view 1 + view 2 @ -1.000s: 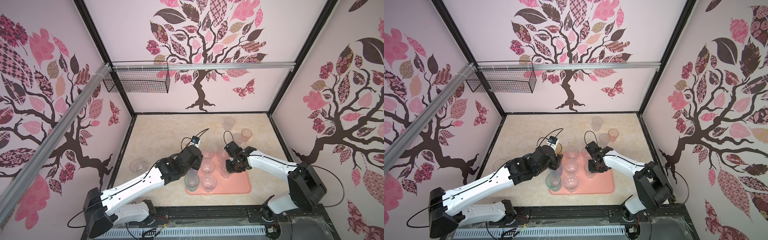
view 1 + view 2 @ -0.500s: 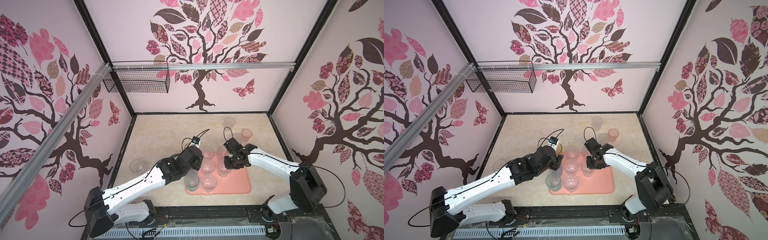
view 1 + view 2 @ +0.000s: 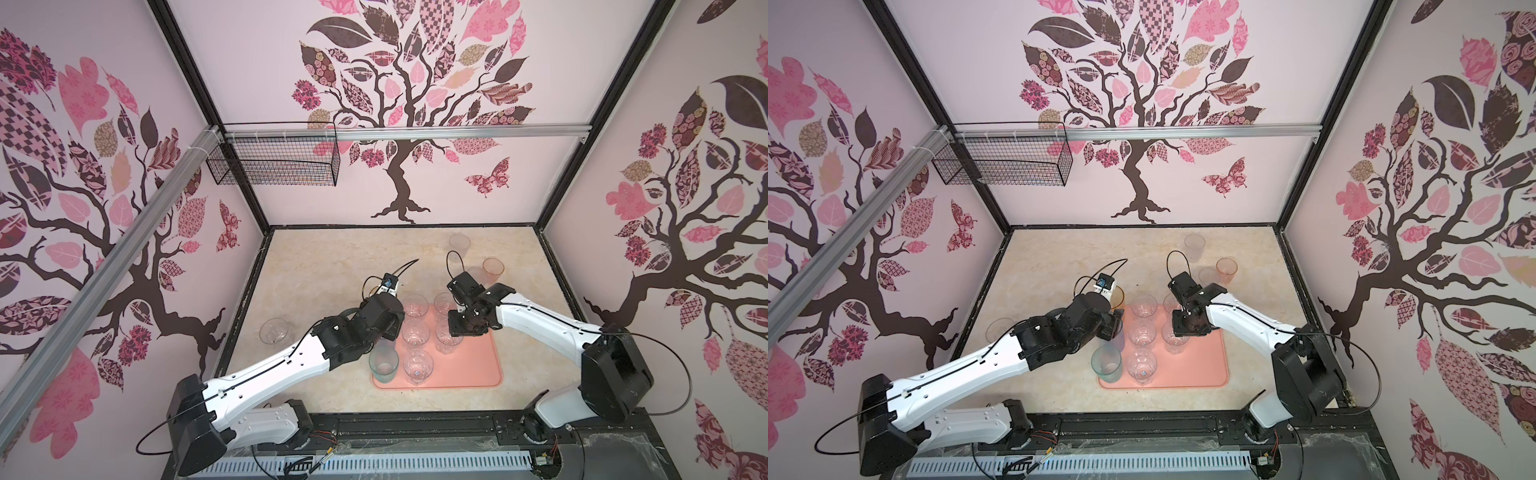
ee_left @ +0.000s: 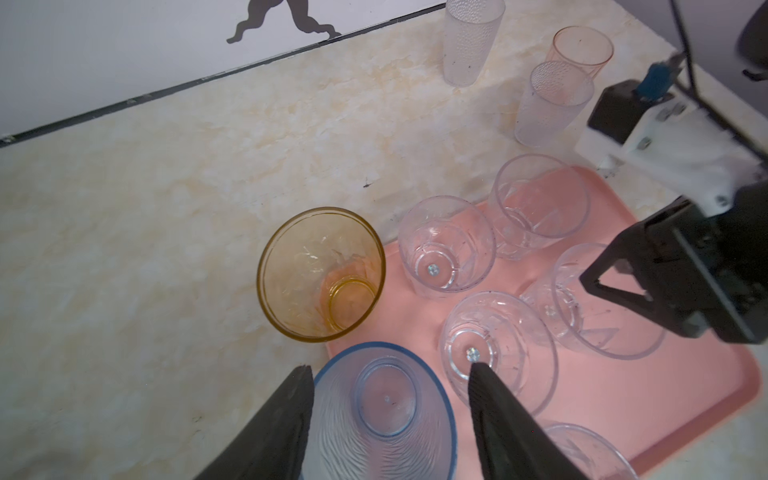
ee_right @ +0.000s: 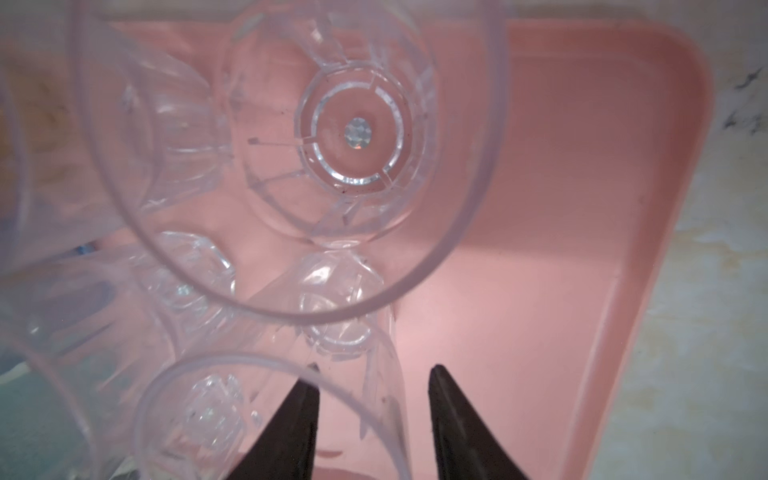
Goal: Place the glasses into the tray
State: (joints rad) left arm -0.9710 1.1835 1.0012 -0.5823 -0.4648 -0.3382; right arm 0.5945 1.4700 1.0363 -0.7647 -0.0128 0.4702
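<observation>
Jaws first: the left gripper (image 4: 390, 365) straddles the tall blue-grey glass (image 4: 384, 399) at a corner of the tray (image 4: 665, 395). There's a sliver of daylight on one side, so I'd call it let go. The right gripper (image 5: 374, 366) is spread too, with one finger inside a clear faceted glass (image 5: 249, 415) on the tray and one outside, and the wall sits loose between them.

Several more clear ones and a teal glass (image 3: 384, 363) sit on the tray. The amber glass (image 4: 320, 274) is right at its edge, and I can't tell if it's fully on. Off the tray on the tabletop (image 3: 324, 270) are a lone clear glass (image 3: 274, 330) far left, plus two frosted glasses (image 3: 459, 242) and a pinkish-orange glass (image 3: 493, 270) toward the back.

My take is this is the back-off bit. Go straight up with no sideways drift, since everything's packed close and a finger catching a rim would knock neighbours over. That goes especially for the right one.

No brand, label or text is readable anywhere. There's only a shiny dot (image 5: 358, 135) in the clear glass bottoms.
</observation>
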